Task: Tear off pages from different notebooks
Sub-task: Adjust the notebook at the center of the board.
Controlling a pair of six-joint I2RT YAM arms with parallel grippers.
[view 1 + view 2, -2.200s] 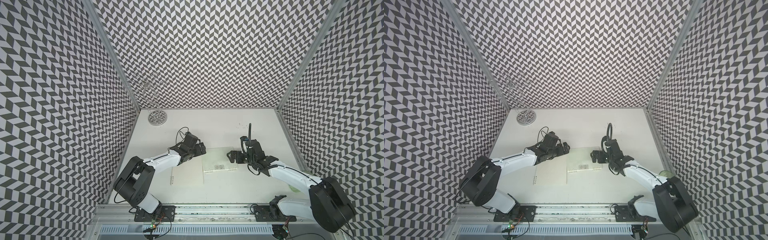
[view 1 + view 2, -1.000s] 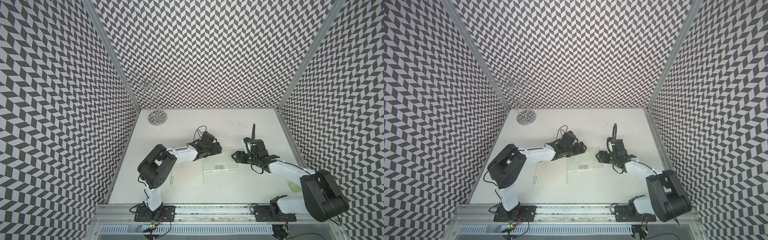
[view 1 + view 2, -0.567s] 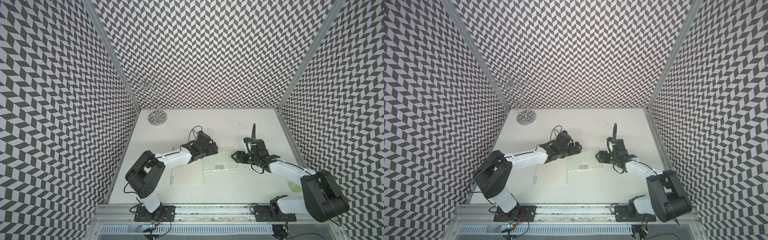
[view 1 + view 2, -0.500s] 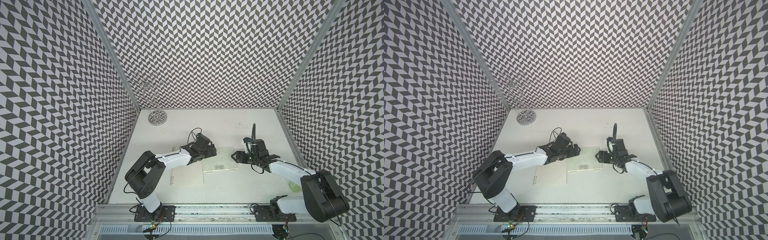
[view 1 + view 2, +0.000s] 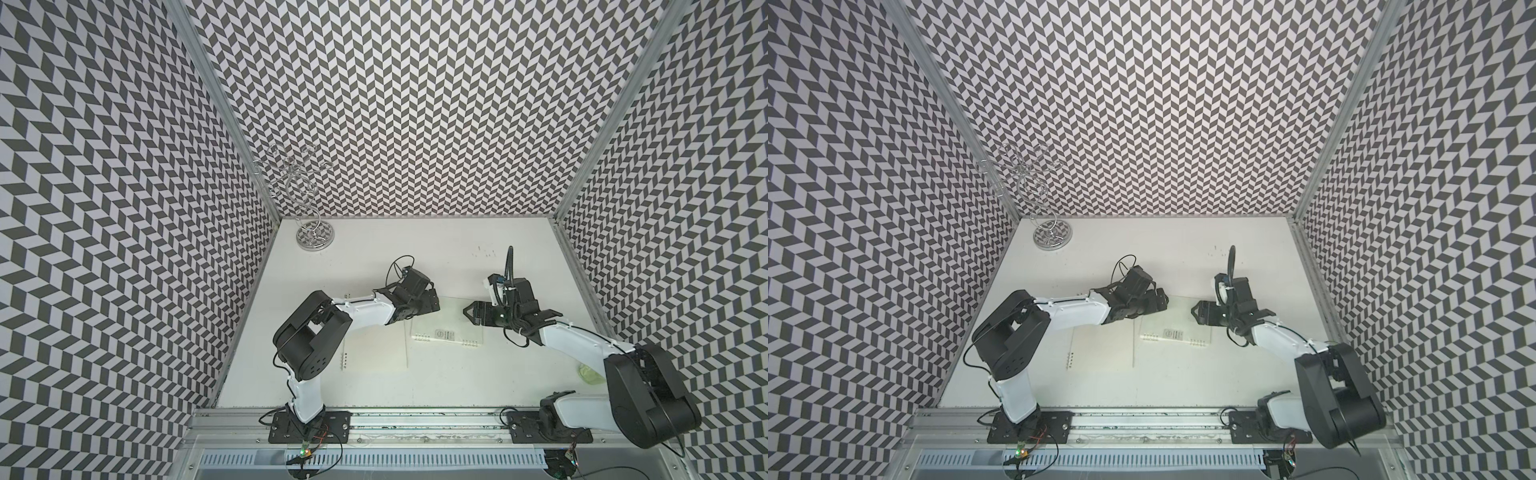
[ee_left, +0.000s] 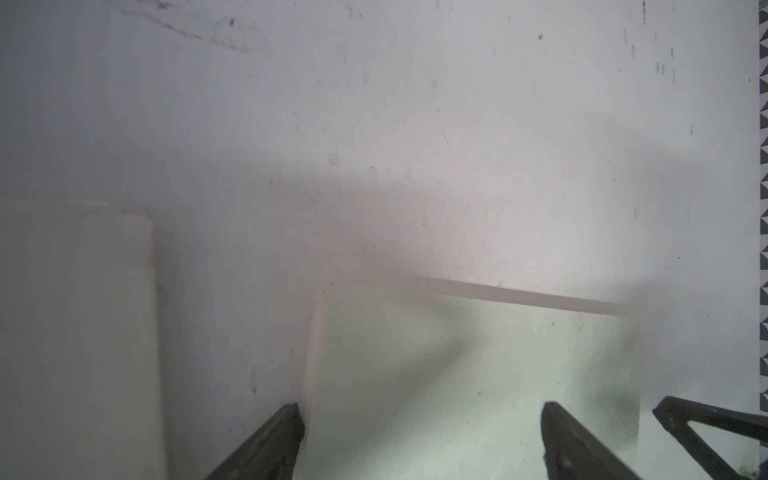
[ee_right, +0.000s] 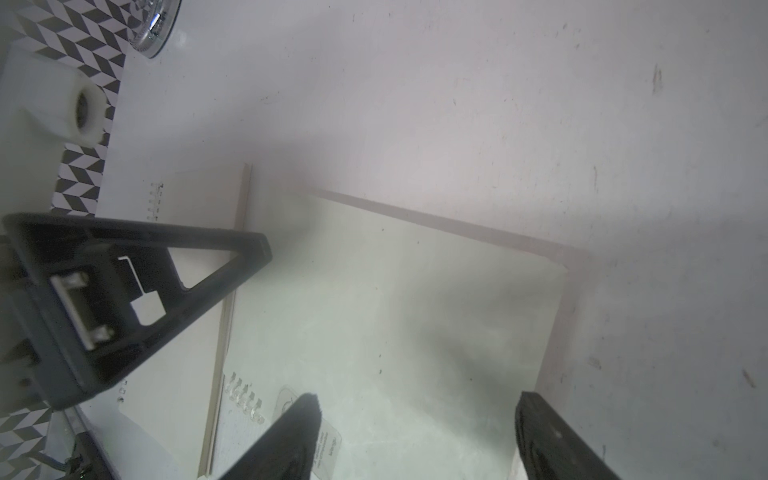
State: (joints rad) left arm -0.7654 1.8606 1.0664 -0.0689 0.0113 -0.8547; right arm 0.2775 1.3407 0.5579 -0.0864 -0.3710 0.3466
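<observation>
Left jaws: spread wide and empty, low over the smaller greenish frosted-cover ring-bound notebook [image 5: 451,318], at its corner toward the bench [image 5: 415,257] far-left.
Right jaws: apart and empty, over the same notebook's side toward the bench's right edge. Tips face the other pair, near but not touching.
Smaller notebook: mid bench, flat, cover closed, small label [image 5: 444,333] by the rings on its near side.
Larger whitish ring-bound notebook [image 5: 376,349]: just beside it toward the bench's left edge, partly under the left arm [image 5: 365,318]. Cannot tell if the two touch.
Pages: none loose in view. Thin cream sheets [image 6: 312,345] show only as an edge under the greenish cover.
Step (guess): getting under the cover; tear not begun.
Risk 1: jaws nip cover and sheets together; the stiff plastic won't tear, so the book gets dragged.
Risk 2: nothing pins the book, so a pull on the smooth bench slides it into its neighbour.
Risk 3: both pairs crowd one small book; closing in further could knock them together.
Risk 4: a pull off-line from the rings rips the sheet mid-page.
Silver wire stand [image 5: 309,224]: bench far-left corner, well apart, no hazard.
</observation>
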